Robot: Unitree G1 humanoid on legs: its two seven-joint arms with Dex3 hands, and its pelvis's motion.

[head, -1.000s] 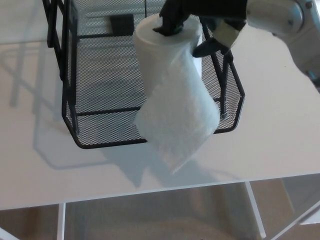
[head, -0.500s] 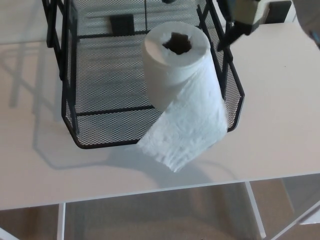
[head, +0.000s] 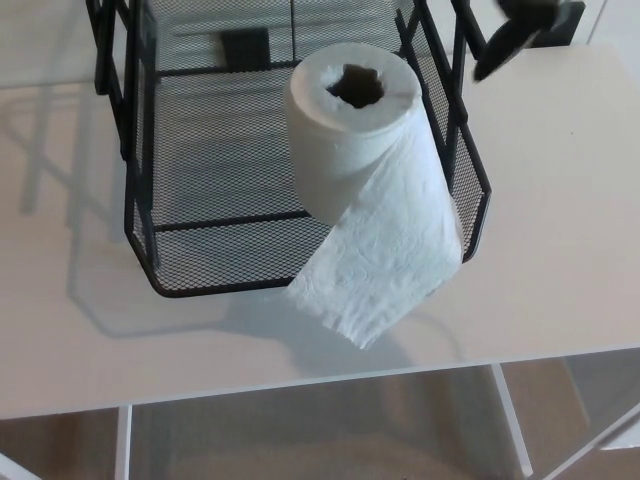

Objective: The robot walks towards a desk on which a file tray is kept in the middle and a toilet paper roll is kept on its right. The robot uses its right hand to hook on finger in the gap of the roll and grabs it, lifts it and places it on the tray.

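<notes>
Now the right robot hand [head: 520,35] has withdrawn to the top edge, its grip indiscernible, leaving the white toilet paper roll [head: 355,130] upright in the black wire-mesh file tray [head: 215,265]. Its loose tail drapes over the tray's front rim onto the white worktop [head: 560,230].

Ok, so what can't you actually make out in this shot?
Head view only:
- Right hand: blurred and cut off by the top edge, so open or shut is unclear.
- Left hand: not in view.
- File tray: its far end is cut off at the top.
- Toilet paper roll: its base is hidden behind its own loose hanging sheet.
</notes>
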